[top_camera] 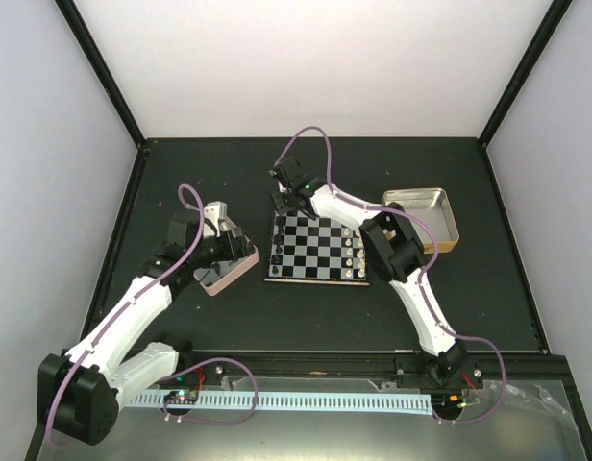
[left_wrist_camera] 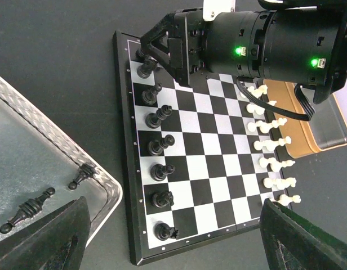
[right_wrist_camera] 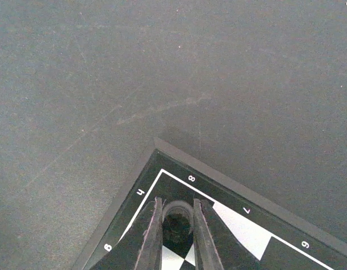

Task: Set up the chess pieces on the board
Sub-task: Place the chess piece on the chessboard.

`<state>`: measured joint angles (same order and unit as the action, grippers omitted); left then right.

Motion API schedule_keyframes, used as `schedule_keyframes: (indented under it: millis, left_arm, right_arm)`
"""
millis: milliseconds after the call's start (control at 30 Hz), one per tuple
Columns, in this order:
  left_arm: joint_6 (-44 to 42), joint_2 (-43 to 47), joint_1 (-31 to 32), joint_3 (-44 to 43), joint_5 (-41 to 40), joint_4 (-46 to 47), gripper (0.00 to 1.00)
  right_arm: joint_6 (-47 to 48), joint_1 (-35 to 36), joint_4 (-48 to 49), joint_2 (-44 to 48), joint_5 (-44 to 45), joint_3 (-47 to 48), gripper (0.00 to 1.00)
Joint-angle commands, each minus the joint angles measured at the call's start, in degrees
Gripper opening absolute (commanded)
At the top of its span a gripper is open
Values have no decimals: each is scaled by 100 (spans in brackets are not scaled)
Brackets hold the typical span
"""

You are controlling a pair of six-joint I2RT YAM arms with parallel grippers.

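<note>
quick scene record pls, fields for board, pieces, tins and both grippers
board: black pieces along one edge, white pieces along the opposite edge
pink-rimmed tin: beside board, loose black pieces lying inside
gold-rimmed tin: other side of board
left gripper: open, empty, at the pink-rimmed tin
right gripper: fingers flank corner piece on board; contact unclear

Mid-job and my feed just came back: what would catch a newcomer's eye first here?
The right pincer stands out, reaching across the board to its far left corner with its jaws straddling a black piece; whether it grips is unclear. Beside the board, the left pincer hangs wide open by the pink-rimmed tin, where three black pieces lie.
</note>
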<state>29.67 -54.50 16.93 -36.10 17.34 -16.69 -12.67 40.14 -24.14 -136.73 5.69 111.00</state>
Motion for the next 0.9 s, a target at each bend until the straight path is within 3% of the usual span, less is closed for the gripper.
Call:
schedule_keyframes:
  millis: [0,467,867]
  left_arm:
    - [48,-77,-29,-183,192,-26,84]
    - [43,-111,-32,-222,211,-40,84]
    - [144,-158,-62,-372,-512,-527,83]
  right_arm:
    - [63,6,-81,-155,106,182,18]
    - [-98,8,-244,63,34,332,29]
    - [-664,-81,-371,1213,-103,-45,44]
